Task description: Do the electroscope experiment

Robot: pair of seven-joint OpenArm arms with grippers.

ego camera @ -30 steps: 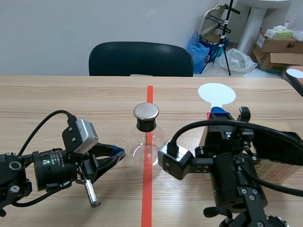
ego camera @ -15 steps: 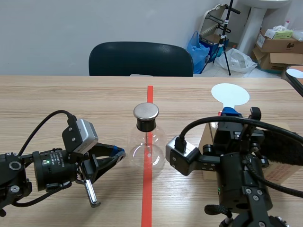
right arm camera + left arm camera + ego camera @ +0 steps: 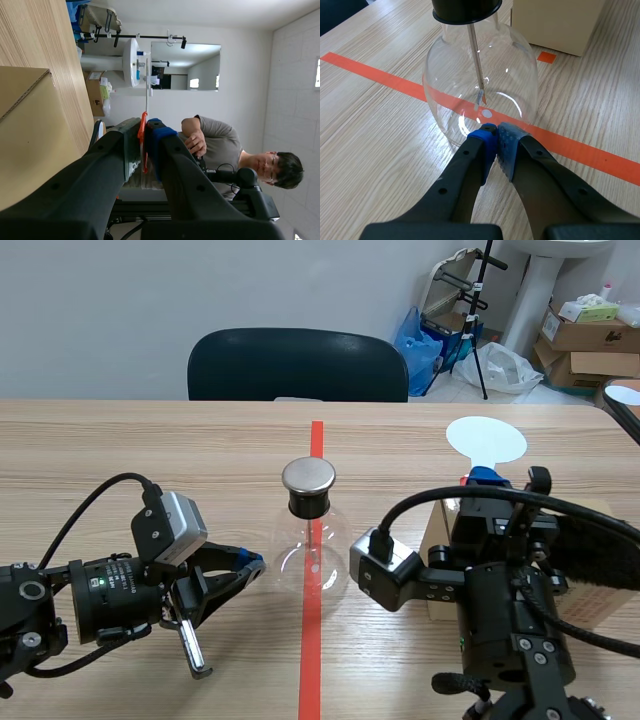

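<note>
Electroscope point(image 3: 308, 530): a clear glass flask at the middle of the scene view, standing on the red tape line. Its metal cap point(image 3: 308, 476) is on top and a thin rod point(image 3: 476, 60) hangs inside. It is probably set there so either arm can reach it.
Left gripper point(image 3: 250, 562): low at the lower left, lying almost flat to the table point(image 3: 150, 450). Its fingers are together on nothing, tips right at the flask's wall. Whether the pads point(image 3: 509, 142) actually touch the glass cannot be told. It looks parked, or else bracing the flask.
Right gripper point(image 3: 487, 478): right of centre, pointing about level and clamped on the orange stem point(image 3: 143, 145) of a white disc point(image 3: 486, 439). The disc stands above the fingertips in the upper right, well apart from the cap. It is likely held clear so no charge passes early.
Box point(image 3: 590, 600): cardboard, at the lower right behind the right arm.
Step in hand: apparently holding the disc away from the cap.
Risk: a low sweep could knock the light flask over.
</note>
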